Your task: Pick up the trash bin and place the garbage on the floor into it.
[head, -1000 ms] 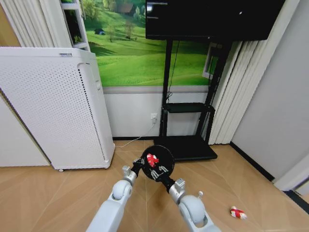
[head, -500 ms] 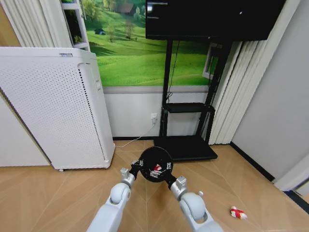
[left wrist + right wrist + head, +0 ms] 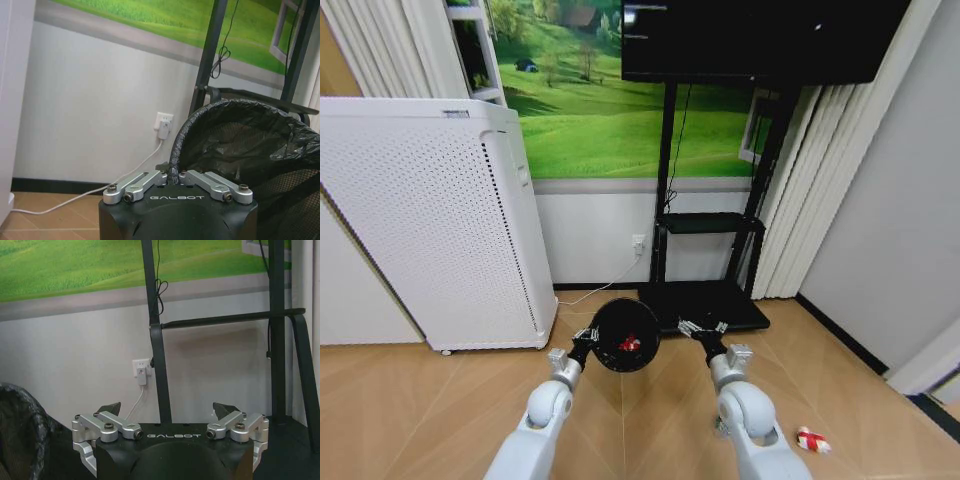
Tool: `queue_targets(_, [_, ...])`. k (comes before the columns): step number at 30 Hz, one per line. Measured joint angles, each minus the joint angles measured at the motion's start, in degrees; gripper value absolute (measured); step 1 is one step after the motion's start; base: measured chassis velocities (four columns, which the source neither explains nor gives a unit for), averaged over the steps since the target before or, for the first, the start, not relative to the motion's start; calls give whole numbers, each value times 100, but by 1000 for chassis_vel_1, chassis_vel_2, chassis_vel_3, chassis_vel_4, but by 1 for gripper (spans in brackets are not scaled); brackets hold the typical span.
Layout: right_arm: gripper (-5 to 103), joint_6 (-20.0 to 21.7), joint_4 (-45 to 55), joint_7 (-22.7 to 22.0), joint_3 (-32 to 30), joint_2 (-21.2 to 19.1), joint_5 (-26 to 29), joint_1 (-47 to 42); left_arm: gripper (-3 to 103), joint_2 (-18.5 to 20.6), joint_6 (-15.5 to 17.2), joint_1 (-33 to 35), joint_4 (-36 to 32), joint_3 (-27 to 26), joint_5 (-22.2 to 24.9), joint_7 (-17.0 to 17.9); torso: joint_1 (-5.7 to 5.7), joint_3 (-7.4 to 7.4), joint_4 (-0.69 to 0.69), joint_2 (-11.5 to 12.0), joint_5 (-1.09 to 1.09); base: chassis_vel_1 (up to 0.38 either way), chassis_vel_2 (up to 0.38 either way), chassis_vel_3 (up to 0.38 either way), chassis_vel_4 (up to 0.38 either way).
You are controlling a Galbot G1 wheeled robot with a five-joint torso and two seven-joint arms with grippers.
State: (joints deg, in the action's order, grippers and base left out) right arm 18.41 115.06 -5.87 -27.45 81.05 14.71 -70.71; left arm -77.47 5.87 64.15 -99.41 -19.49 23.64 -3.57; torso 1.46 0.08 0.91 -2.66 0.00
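My left gripper (image 3: 588,338) holds the small black trash bin (image 3: 625,335) off the floor, tilted so its mouth faces me. In the left wrist view the gripper (image 3: 173,172) is shut on the bin's bag-lined rim (image 3: 240,107). A red scrap of garbage (image 3: 630,343) lies inside the bin. My right gripper (image 3: 700,327) hovers open and empty just to the right of the bin, and its fingers (image 3: 109,409) stand wide apart. A red-and-white wrapper (image 3: 812,440) lies on the floor at the right.
A tall white perforated cabinet (image 3: 430,220) stands at the left. A black TV stand (image 3: 710,300) stands against the wall straight ahead. A white cable runs from the wall socket (image 3: 639,243). Curtains (image 3: 820,180) hang at the right, and bare wooden floor lies around the arms.
The right gripper has pulled out of the bin's mouth and swung right, open and empty. The left gripper has carried the bin a little left and up; the red scrap stays inside.
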Motion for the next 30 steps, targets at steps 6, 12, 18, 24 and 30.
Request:
queue_targets(6, [100,51,7,135,33,4,0,36,3,17,1,99,-81,-95,-6,-44,0,0,0,0,-1,0,0,0,0])
queue_targets(12, [100,58,31,194,50,-9,9,43,3,41,-5,141,-134,-129,-27,-59,0,0,-1,0,-1,-37,-33,45,43])
queue_targets(18, [100,61,64,203,76,-67,104,36,3,39,-8,157,-146,-130,-52,-67,0,0,1,0,0,-125,-119,119,121])
queue_targets(24, [100,73,61,215,101,-62,113,76,3,23,-21,158,-145,-146,-61,-93,0,0,1,0,0,-110,-110,110,104])
queue_targets(30, [100,125,59,245,140,-53,148,93,3,25,-29,187,-143,-204,-61,-119,0,0,0,0,-1,-88,-82,74,81])
